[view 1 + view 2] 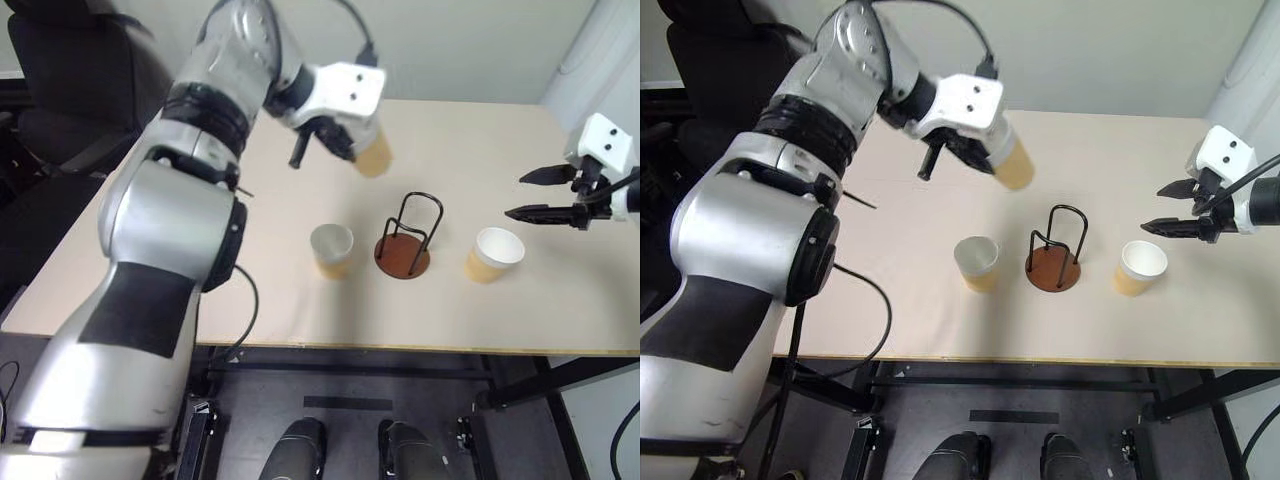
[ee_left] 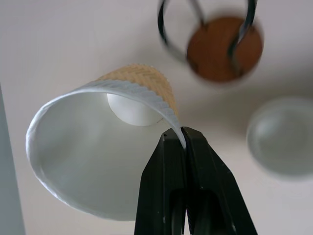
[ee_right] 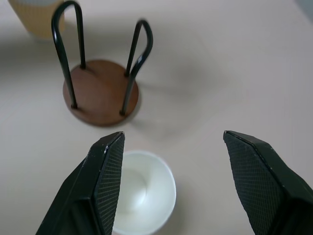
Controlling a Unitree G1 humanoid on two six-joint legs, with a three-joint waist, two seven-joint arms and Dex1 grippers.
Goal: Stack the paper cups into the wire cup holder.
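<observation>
Nearest the front table edge (image 1: 330,345), the wire cup holder (image 1: 405,245) is set upright and empty; one paper cup (image 1: 331,249) stands just to its left and another cup (image 1: 493,253) just to its right, both mouth-up, seemingly so that rims can be pinched; bare tabletop is left all round them; beyond the holder, a third cup (image 1: 374,154) is held aloft, tilted, its rim clamped by the closed left gripper (image 2: 184,138), presumably for lowering between the loops; the right gripper (image 1: 528,195) is partly open, empty, well clear.
</observation>
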